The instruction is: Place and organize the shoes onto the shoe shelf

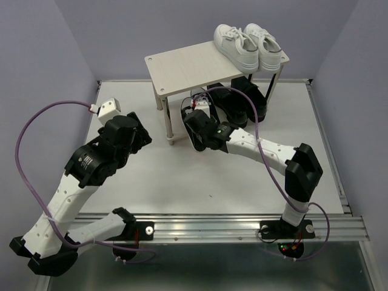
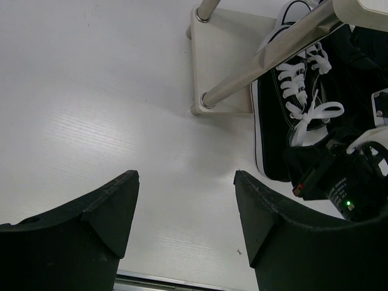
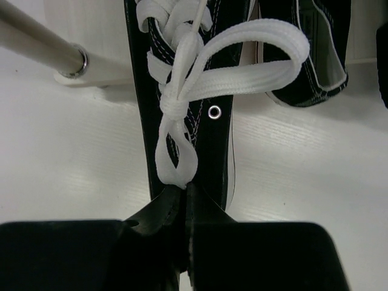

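Note:
The pale wood shoe shelf (image 1: pixel 182 66) stands at the back. A pair of white sneakers (image 1: pixel 250 45) sits on the right of its top board. Glossy black loafers (image 1: pixel 245 100) show on the lower tier. My right gripper (image 3: pixel 185 188) is shut on the tip of a black canvas sneaker's white lace loop at the shelf's front (image 1: pixel 199 114). Another black shoe lies just right of it. My left gripper (image 2: pixel 185 176) (image 1: pixel 145 134) is open and empty over the bare table, left of the shelf. It sees the canvas sneaker (image 2: pixel 282 109).
A silver shelf leg (image 3: pixel 42 48) and the lower board's corner (image 2: pixel 221 60) stand just left of the canvas sneaker. The white table (image 1: pixel 182 176) stretches in front of the shelf. A metal rail (image 1: pixel 212 227) runs along the near edge.

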